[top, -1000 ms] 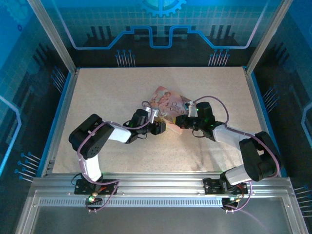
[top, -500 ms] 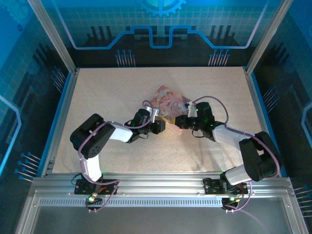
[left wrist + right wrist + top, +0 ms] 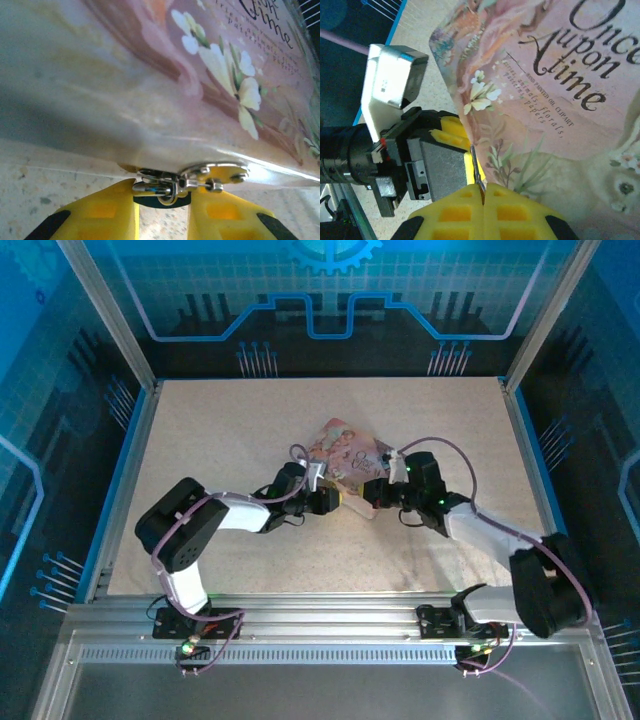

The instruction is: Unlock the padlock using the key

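Observation:
In the left wrist view the tiny silvery-blue padlock (image 3: 154,188) hangs from the silver hasp (image 3: 216,172) on the pink tin's (image 3: 165,75) front wall. Its dark part sits between my yellow fingers (image 3: 100,212), and my left gripper (image 3: 162,212) is closing on it. My right gripper (image 3: 483,194) is shut on the key (image 3: 477,169), a thin grey sliver sticking out of the closed pads. The key's tip reaches the tin's edge right beside the left gripper's yellow fingers (image 3: 451,131). From above, the left gripper (image 3: 337,502) and right gripper (image 3: 363,495) meet at the tin's (image 3: 345,448) near edge.
The tin lies tilted in the middle of the speckled beige table (image 3: 220,430). Blue and aluminium frame rails (image 3: 125,455) border the table left and right. Both forearms lie low across the near half of the table.
The right arm has stretched out, its elbow swinging right and nearer, while its gripper stays by the tin's near edge. The left arm has barely moved.

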`<action>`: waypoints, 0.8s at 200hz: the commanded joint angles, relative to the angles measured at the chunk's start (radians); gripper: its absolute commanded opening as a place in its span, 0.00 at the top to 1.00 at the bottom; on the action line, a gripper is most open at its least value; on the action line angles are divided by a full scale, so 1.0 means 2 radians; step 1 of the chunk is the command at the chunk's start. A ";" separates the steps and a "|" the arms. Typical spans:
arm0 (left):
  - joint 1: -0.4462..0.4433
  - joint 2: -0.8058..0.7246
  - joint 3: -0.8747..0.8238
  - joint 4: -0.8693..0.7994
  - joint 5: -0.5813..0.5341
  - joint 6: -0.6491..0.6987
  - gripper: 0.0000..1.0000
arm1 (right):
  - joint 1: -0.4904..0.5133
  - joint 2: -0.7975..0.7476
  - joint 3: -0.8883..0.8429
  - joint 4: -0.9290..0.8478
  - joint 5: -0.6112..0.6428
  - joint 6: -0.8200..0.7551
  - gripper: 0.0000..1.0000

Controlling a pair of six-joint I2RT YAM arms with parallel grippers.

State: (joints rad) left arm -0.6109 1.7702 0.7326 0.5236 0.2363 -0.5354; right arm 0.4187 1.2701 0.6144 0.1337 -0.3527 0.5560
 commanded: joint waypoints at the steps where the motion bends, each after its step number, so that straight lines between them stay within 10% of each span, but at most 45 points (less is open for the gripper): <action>1: -0.002 -0.047 0.006 -0.033 0.027 -0.046 0.82 | 0.018 -0.054 -0.013 -0.038 0.037 -0.045 0.97; 75: -0.003 -0.096 0.029 -0.131 0.066 -0.140 0.84 | 0.106 -0.166 -0.071 -0.056 0.126 -0.093 0.96; 160: -0.007 -0.112 0.011 -0.078 0.092 -0.226 0.85 | 0.175 -0.121 -0.104 0.005 0.189 -0.131 0.96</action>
State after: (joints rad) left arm -0.6128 1.5932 0.7506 0.2890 0.3607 -0.9073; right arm 0.7509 0.9958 0.4240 0.0784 -0.0227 0.3267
